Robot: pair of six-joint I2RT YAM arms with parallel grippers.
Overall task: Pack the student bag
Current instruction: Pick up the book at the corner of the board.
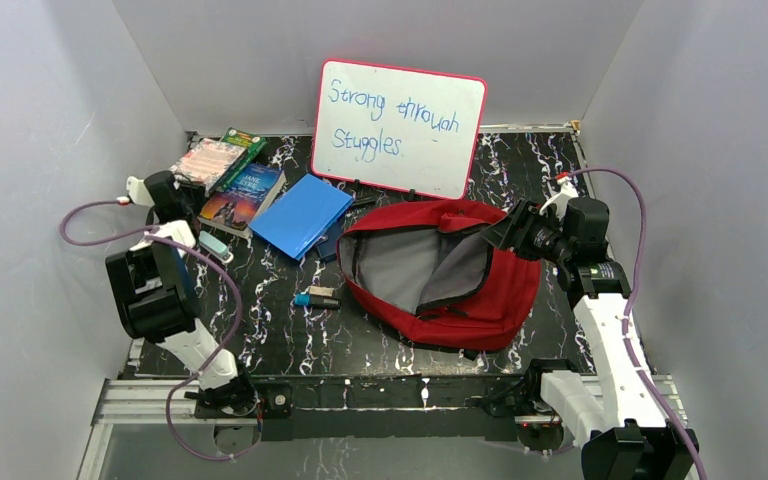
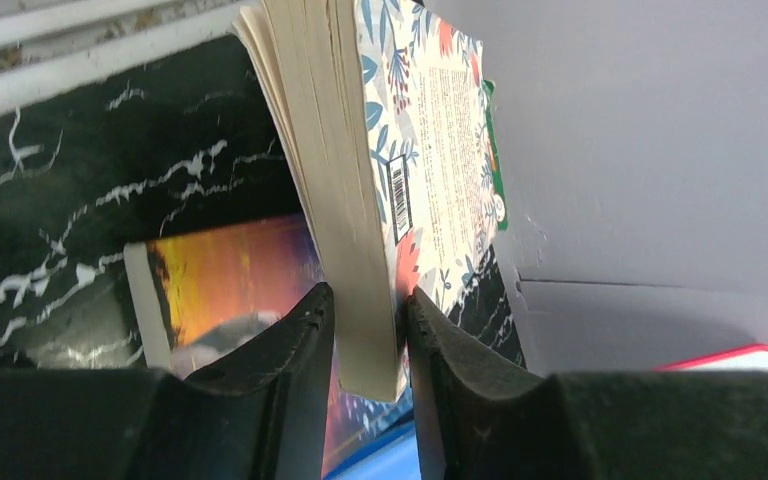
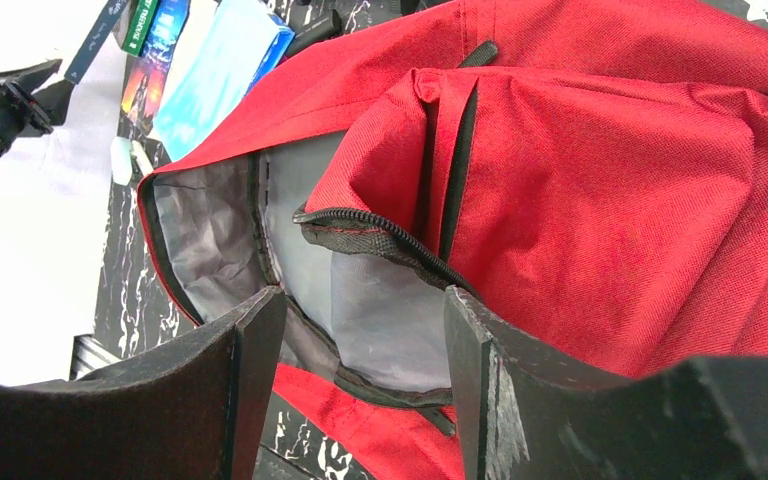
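The soft, floppy student bag point(image 1: 480, 300) lay open-mouthed on the table's point(image 1: 280, 340) right side, probably best gripped by its stiffer zipper rim point(image 3: 370, 235), where the right hand point(image 3: 365, 300) hovered open while the left hand point(image 2: 370, 295) clamped a floral paperback point(image 2: 430, 130).

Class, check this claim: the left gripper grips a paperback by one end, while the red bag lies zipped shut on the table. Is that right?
Not quite. The red bag is not zipped shut. It lies open with its grey lining showing, as the top external view shows. The rest stands: the left gripper grips the paperback by one end.
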